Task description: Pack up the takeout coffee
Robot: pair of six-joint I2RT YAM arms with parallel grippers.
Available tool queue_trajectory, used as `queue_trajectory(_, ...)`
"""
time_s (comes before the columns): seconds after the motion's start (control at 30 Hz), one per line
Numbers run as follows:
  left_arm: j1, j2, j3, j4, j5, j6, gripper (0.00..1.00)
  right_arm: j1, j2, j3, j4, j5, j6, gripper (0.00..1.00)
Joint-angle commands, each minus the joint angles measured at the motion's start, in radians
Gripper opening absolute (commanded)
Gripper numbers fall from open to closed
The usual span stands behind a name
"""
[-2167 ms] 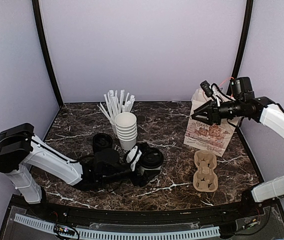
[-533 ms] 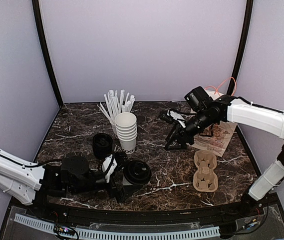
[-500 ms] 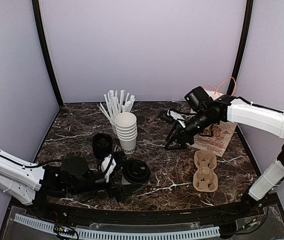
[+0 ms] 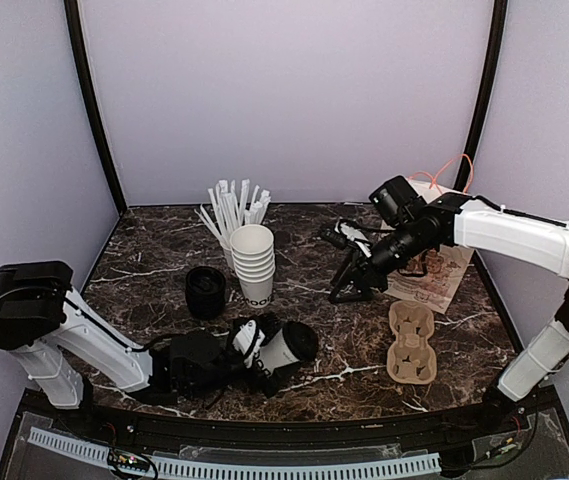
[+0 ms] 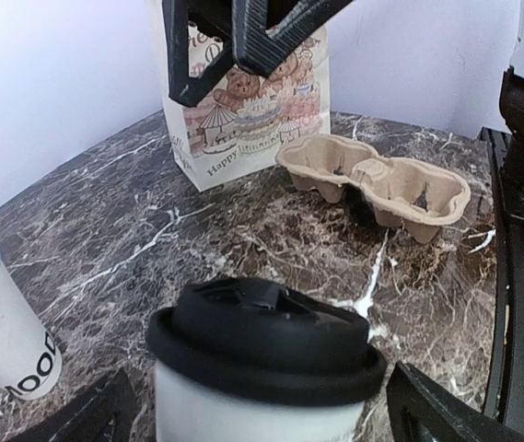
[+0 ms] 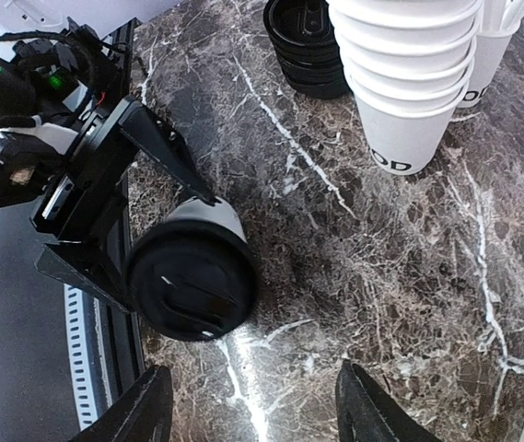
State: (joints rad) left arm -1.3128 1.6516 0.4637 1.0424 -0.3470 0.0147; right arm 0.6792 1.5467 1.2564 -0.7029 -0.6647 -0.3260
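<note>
The takeout coffee [image 4: 286, 349], a white cup with a black lid [image 5: 266, 336], sits near the table's front. In the top view it looks tilted, its lid toward the right. My left gripper [image 4: 276, 356] is open and straddles the cup, with narrow gaps showing beside both fingers in the left wrist view. In the right wrist view the cup [image 6: 192, 276] shows lid-on between those fingers [image 6: 156, 138]. My right gripper [image 4: 343, 266] hangs open and empty above the table's middle, left of the bag.
A printed paper bag [image 4: 432, 272] stands at the right, with a cardboard cup carrier [image 4: 410, 343] in front of it. A stack of lidless cups [image 4: 253, 262], a cup of straws [image 4: 232, 212] and a stack of black lids [image 4: 205, 292] stand behind the coffee.
The right gripper has come down from the bag's top to the table's middle. In the last half second the left arm shifted its pose, and the coffee moved slightly right and tipped.
</note>
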Motion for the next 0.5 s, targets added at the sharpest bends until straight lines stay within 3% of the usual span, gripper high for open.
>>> queue_trajectory(0.0,0.030,0.068,0.026,0.288,0.073,-0.008,0.99,0.008,0.018,-0.032,0.025,-0.065,0.040,0.64)
queue_trajectory(0.13,0.046,0.089,0.039,0.306,0.097,-0.042,0.98,0.030,0.069,-0.031,0.029,-0.066,0.053,0.66)
queue_trajectory(0.3,0.047,0.011,0.015,0.173,0.122,-0.064,0.98,0.039,0.118,-0.003,0.017,-0.075,0.049,0.66)
queue_trajectory(0.47,0.048,-0.179,0.100,-0.334,0.159,-0.092,0.99,0.040,0.108,0.008,-0.022,0.010,-0.004,0.67)
